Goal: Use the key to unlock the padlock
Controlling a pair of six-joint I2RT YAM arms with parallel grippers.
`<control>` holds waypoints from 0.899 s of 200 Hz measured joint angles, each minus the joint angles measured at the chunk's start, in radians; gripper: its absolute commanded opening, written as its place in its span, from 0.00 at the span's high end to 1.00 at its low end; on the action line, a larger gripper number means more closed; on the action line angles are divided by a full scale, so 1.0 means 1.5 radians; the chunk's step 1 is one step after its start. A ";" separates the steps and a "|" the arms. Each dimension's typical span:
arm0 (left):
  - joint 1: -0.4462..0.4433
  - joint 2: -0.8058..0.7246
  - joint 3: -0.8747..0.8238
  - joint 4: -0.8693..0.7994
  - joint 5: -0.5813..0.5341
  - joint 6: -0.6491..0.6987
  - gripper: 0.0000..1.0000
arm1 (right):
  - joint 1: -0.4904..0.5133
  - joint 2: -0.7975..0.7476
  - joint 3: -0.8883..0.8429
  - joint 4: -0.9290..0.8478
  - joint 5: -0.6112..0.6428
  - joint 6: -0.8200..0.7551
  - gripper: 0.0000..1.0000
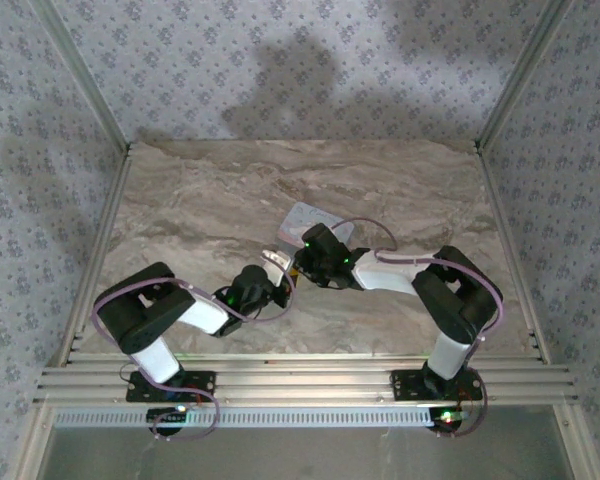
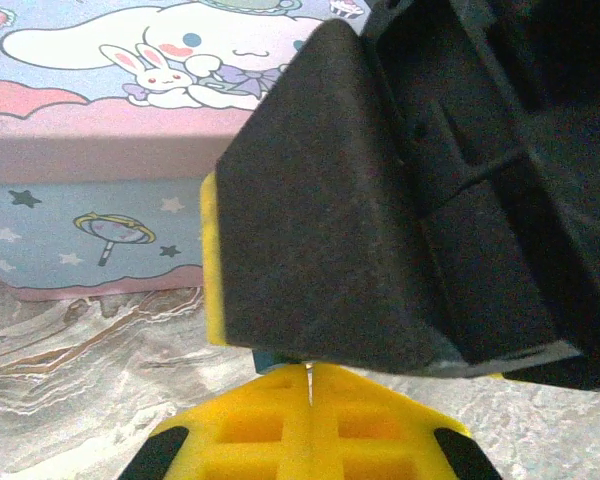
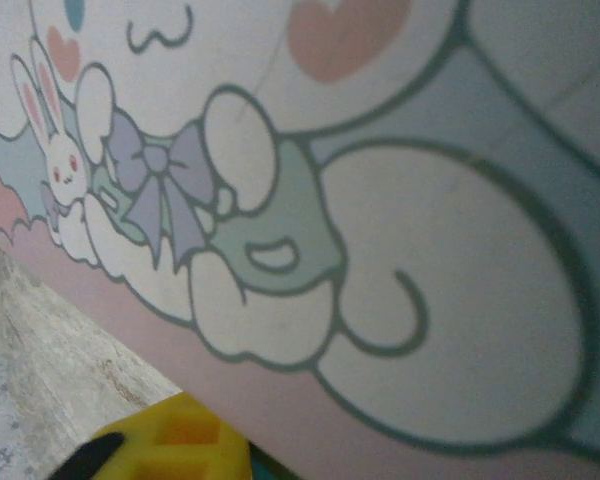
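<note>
From above: left tool (image 1: 273,258) and right tool (image 1: 302,262) nose to nose just in front of the tin (image 1: 313,217), on its near side, mid-counter (image 1: 200,200). Too small here to judge the jaws of either. Padlock too tiny to pick out at this range; by judgement, somewhere between the two tools, just before the tin's near wall.

From the left wrist: yellow fingertips (image 2: 250,435) pressed flat together, so left tool closed, with a thin pale sliver (image 2: 308,375) standing up out of the seam. Possibly the key; cannot tell. Directly ahead, the black body of the right tool, one yellow pad (image 2: 212,260) along its edge, covering much of the tin's front wall. Under that body, a small blue-green scrap (image 2: 268,358) near the tin's foot; could belong to the padlock, not clear enough to say.

From the right wrist: hard up against the tin's cartoon lid, a single yellow fingertip (image 3: 170,445) at the bottom edge. With just that one finger to go by, no telling open from closed.

Risks from here: very little room in front of the tin, so a knock of one tool against the other likely to twist the thin thing pinched in the left tool. Such a narrow hold apt to pivot or slip under any sideways load. Also easy to shove the tin back, or to lose the lock beneath the right tool, with both wrist cameras so blocked.
</note>
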 measured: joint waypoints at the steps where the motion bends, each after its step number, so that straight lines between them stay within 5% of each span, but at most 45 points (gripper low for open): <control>1: 0.000 0.000 0.000 0.000 0.001 0.000 1.00 | 0.000 -0.001 0.000 -0.001 0.000 0.000 0.60; 55: 0.024 0.000 -0.001 -0.018 0.040 -0.026 1.00 | -0.001 -0.054 -0.006 -0.033 -0.004 -0.001 0.41; 111: 0.025 -0.005 -0.002 -0.035 0.041 -0.022 1.00 | -0.004 -0.125 -0.006 -0.083 0.018 -0.021 0.40; 180: -0.016 -0.076 -0.002 -0.130 -0.067 0.054 1.00 | -0.004 -0.133 -0.006 -0.107 0.018 -0.039 0.40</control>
